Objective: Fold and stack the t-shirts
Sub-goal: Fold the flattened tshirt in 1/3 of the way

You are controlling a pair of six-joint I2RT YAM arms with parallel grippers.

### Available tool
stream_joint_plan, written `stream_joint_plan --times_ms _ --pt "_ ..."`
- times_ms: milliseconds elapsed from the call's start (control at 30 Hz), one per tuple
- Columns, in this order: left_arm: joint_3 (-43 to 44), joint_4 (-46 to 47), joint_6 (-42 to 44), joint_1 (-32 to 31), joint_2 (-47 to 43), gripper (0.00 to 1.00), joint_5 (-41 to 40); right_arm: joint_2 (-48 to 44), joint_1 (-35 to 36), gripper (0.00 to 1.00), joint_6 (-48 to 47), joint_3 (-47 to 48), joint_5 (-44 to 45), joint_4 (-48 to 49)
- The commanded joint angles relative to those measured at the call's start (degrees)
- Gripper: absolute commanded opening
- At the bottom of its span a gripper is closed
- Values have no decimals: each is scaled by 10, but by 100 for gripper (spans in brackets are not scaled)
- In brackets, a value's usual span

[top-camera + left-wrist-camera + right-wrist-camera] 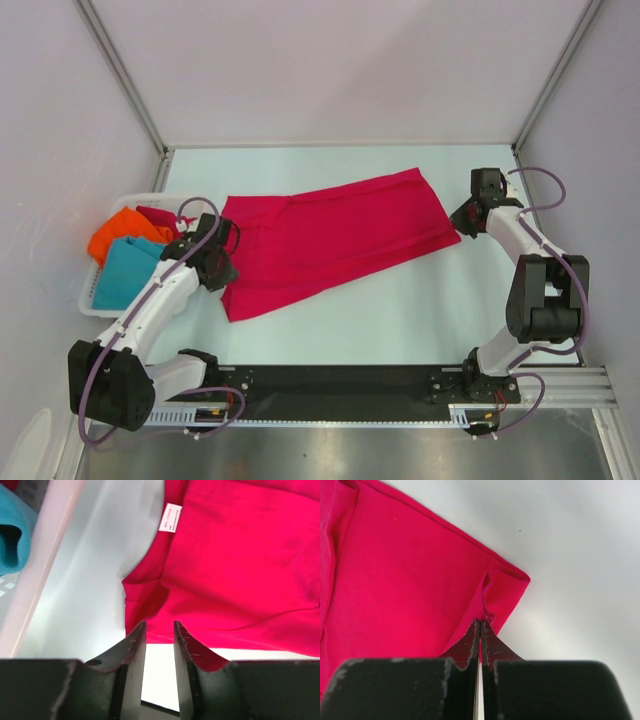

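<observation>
White slotted basket [96,311] sits on my left, at the left edge of the pale table [400,320], close to the side wall [50,120]. Aluminium post [125,75] stands in the back corner.

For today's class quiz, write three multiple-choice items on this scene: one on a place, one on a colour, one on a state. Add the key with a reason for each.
1. Where does the basket stand?
A. at the table's left edge
B. at its right edge
C. at its far middle

2. What colour is the shirt spread on the table?
A. teal
B. orange
C. red

3. How is the right end effector?
A. wide open
B. shut on the shirt's corner
C. out of view

Key:
1 A, the top view shows it left of the shirt.
2 C, every view shows red cloth.
3 B, its wrist view shows it closed, pinching the corner.
</observation>
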Motion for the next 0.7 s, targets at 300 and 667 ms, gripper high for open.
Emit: stream_joint_plan --times_ms 300,667 --pt "22 35 8 -1 26 39 21 42 2 0 -13 57 -7 3" --pt "64 61 9 -1 100 39 15 137 6 0 -13 189 1 -25"
